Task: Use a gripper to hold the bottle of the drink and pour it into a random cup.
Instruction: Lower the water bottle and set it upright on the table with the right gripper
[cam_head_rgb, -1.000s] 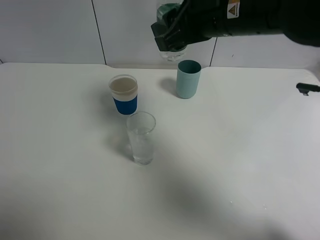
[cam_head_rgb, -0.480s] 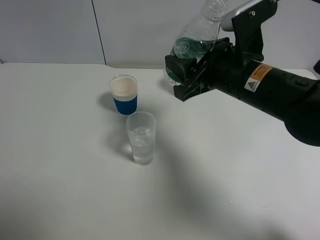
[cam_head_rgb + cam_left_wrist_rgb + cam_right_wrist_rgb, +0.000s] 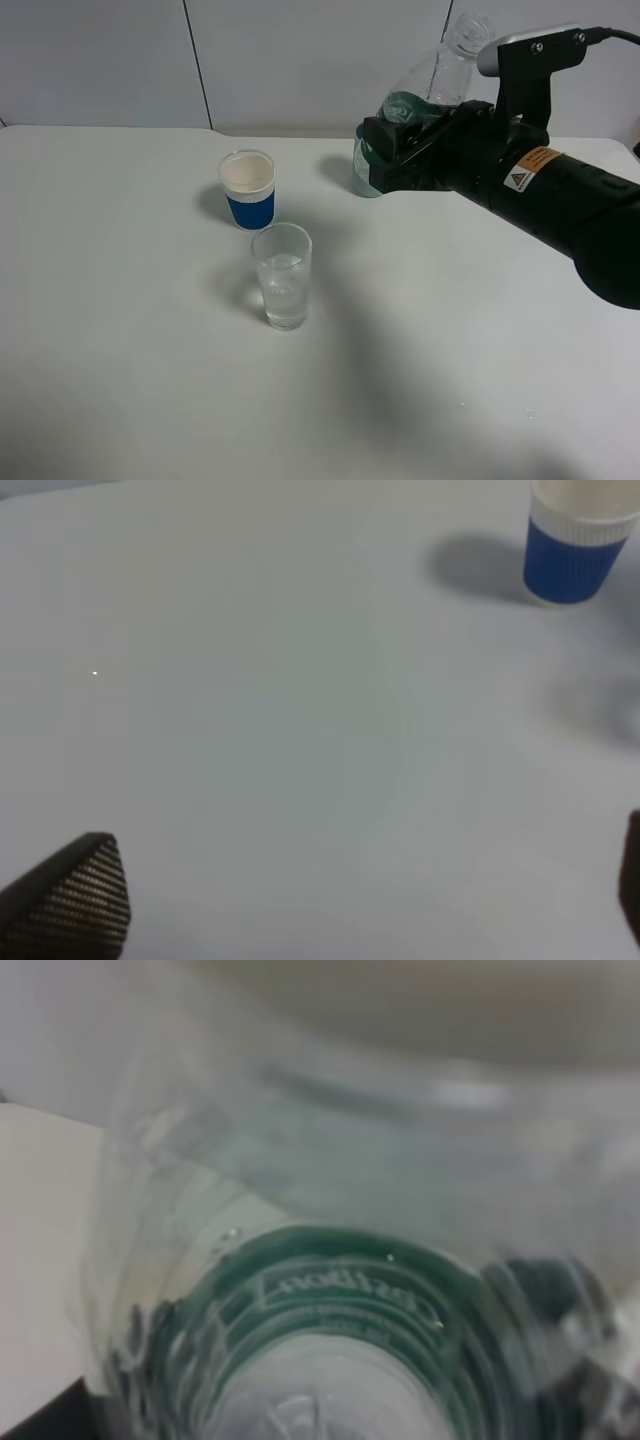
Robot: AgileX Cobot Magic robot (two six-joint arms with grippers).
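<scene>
Bottle of the drink [image 3: 430,82] tipped further over, right pincer [image 3: 388,152] shifted right

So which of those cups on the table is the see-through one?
The tall drinking glass, standing nearest the front. The paper cup just behind it is opaque white with a blue sleeve.
</scene>
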